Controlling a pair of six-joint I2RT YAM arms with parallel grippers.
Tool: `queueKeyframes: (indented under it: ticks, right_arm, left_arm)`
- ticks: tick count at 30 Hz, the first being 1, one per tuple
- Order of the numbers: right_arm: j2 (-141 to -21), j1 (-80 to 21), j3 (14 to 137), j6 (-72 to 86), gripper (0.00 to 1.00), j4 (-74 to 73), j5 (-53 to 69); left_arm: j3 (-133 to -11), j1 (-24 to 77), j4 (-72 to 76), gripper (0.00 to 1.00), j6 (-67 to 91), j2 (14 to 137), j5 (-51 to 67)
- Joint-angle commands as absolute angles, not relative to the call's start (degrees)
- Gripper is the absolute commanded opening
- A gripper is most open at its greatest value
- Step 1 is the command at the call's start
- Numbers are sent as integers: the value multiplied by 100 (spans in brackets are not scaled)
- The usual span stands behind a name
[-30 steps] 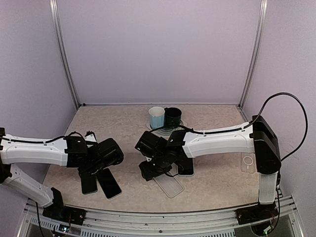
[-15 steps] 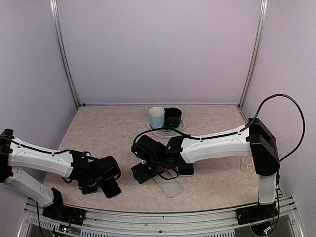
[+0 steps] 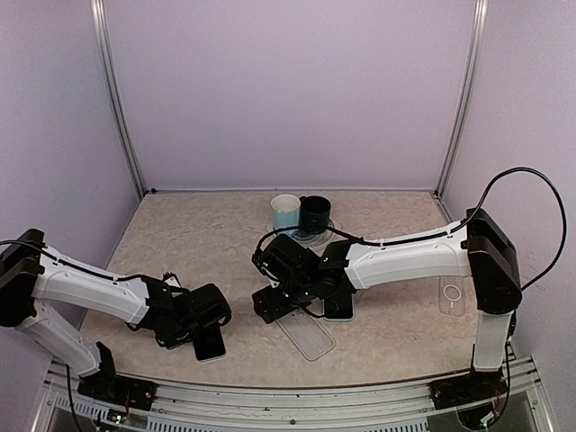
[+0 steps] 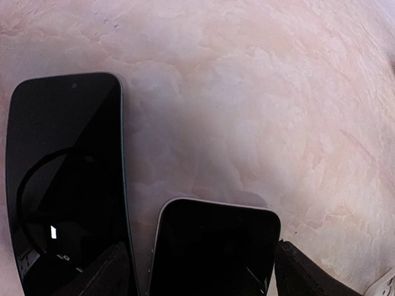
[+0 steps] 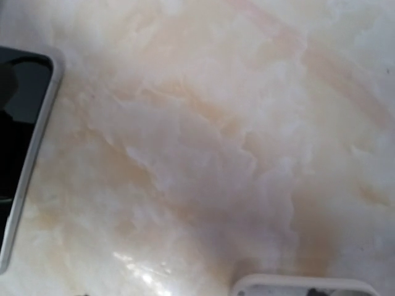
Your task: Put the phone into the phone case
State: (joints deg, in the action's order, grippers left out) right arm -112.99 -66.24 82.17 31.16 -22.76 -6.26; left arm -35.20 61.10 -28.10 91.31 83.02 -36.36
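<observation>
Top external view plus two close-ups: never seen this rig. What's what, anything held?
Two white robot arms are bolted at the near edge of a table. The wide picture is from a fixed camera above and behind them; each close-up is from a camera on one wrist. On the table: a pale cup, a dark cup, a clear phone case mid-table, a second clear case at the right edge. The left gripper is low over a dark phone and a light-rimmed phone lying side by side; its fingers straddle the light-rimmed one, a gap showing, nothing lifted. The right gripper is beside the mid-table case; its fingers are partly open.
</observation>
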Motion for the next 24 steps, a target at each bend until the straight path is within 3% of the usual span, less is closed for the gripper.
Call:
queueKeyframes:
  ticks: [1,5,11,19,24]
  right_arm:
    - [-11019,-6558,8063,3017,75,-2131,-599]
    - [-11000,-6516,8014,2973,75,-2188,-688]
    - [-10753,-6391,7723,3163,76,-2238,-746]
    - [-9845,-6005,6765,3604,76,-2105,-907]
    - [-9657,-6037,6745,3812,74,-2576,-1183]
  left_arm:
    - [-3527,6237,-2575,81,9336,8846,-2750]
    - [-3649,6328,-1924,80,8658,8943,-2762]
    - [-4661,6653,-2319,79,8326,9713,-2739]
    - [-4423,6852,-1327,77,8405,9595,-2092]
    - [-4735,6935,-2188,79,8229,9285,-2622]
